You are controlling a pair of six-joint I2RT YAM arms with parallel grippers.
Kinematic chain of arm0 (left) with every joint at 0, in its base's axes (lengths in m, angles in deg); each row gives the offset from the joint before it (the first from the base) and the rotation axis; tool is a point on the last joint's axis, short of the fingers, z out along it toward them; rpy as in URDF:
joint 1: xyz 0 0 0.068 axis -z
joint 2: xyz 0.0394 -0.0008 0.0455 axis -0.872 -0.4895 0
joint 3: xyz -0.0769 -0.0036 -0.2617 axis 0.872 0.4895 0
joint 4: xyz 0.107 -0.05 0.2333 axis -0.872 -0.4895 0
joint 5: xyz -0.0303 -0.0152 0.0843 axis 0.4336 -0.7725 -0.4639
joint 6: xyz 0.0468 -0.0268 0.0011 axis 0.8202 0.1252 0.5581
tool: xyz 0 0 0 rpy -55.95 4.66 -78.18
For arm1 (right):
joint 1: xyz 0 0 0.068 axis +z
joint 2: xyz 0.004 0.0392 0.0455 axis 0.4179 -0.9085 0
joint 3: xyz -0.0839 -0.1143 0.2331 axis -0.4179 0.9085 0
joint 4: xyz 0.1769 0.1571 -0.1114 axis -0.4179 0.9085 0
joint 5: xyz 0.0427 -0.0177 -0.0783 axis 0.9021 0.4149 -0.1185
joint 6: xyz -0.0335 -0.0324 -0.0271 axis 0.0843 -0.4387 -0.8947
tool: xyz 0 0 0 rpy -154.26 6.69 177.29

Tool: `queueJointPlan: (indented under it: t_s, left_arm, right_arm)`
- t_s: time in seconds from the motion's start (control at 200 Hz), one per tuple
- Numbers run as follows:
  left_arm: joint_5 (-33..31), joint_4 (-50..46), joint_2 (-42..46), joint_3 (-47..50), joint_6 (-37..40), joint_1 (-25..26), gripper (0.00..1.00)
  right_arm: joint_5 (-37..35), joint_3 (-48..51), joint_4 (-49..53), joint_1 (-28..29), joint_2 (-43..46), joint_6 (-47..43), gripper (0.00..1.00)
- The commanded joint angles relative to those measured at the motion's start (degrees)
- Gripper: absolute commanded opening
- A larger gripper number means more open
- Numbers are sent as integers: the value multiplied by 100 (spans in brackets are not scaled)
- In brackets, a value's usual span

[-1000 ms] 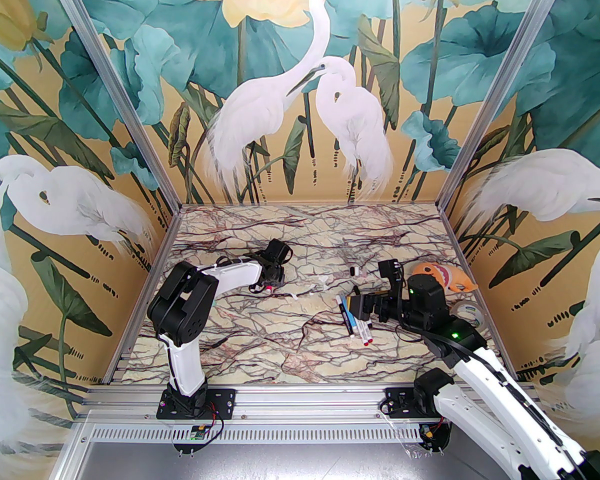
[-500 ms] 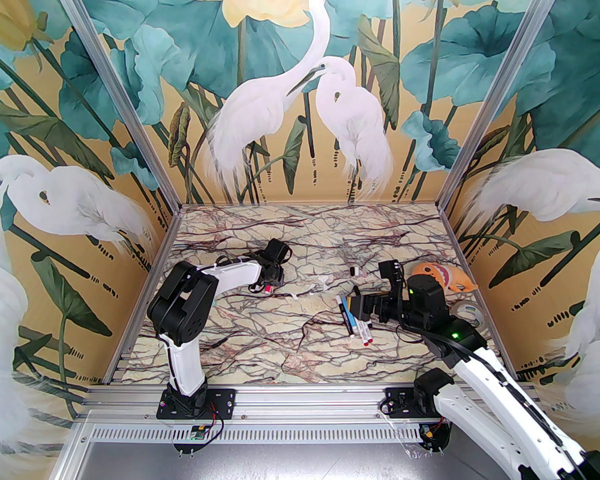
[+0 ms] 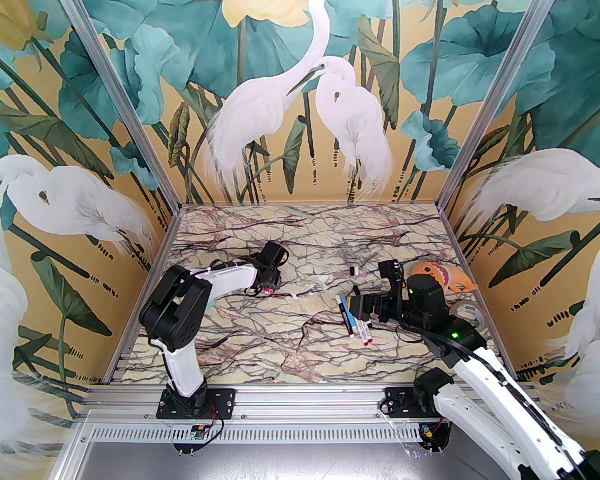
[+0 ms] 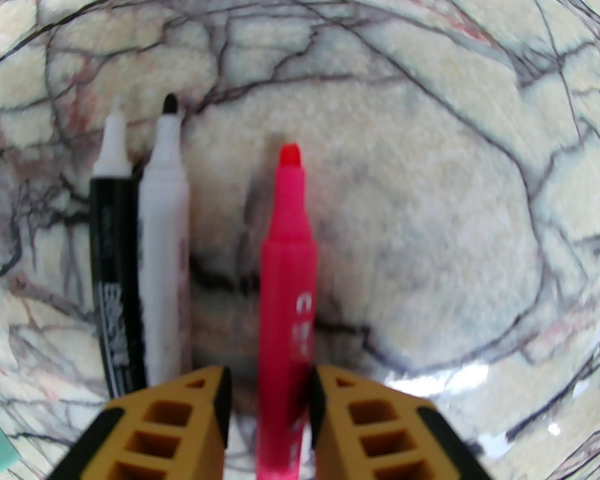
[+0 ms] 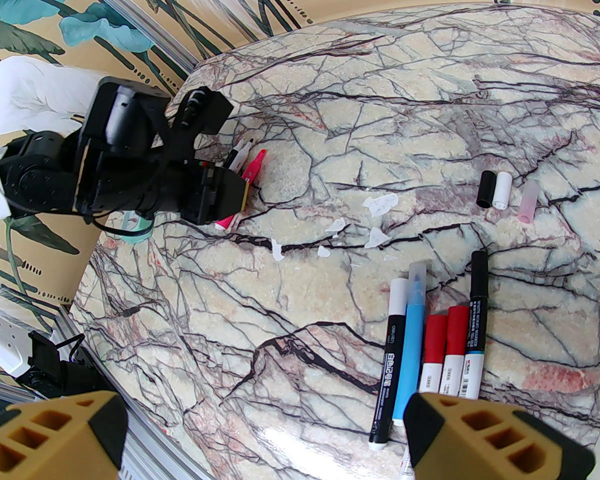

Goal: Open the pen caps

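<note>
Left tool (image 4: 270, 390) seen parted astride uncapped pink marker (image 4: 285, 268), unclamped. Right tool (image 5: 265, 418) seen wide apart. Capped pens (image 5: 435, 338) laid well right of pink marker: judged light, stiff, slick. Grip advised at cap and barrel.

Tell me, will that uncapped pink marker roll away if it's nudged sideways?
Likely yes: the pink marker has a smooth, round barrel and the marble table looks glossy. It seems rigid plastic, so it should not bend. Its bare tip might smear whatever it touches.
</note>
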Motion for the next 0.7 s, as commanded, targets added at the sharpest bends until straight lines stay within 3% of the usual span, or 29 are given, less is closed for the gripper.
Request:
queueJointPlan:
  t_s: [0.0, 0.24, 0.425, 0.695]
  left_arm:
    - [206, 285, 579, 353, -63, 101, 39]
    - [518, 297, 1492, 1012, -713, 638, 41]
    - [622, 118, 1948, 1187, -2140, 1449, 41]
    - [257, 156, 1369, 677, -3932, 2656, 38]
  right_arm:
    - [13, 65, -11, 12, -17, 109, 100]
    - [-10, 30, 128, 16, -2, 138, 100]
    - [-221, -117, 548, 16, 52, 111, 100]
    - [-364, -277, 1023, 15, 340, 191, 100]
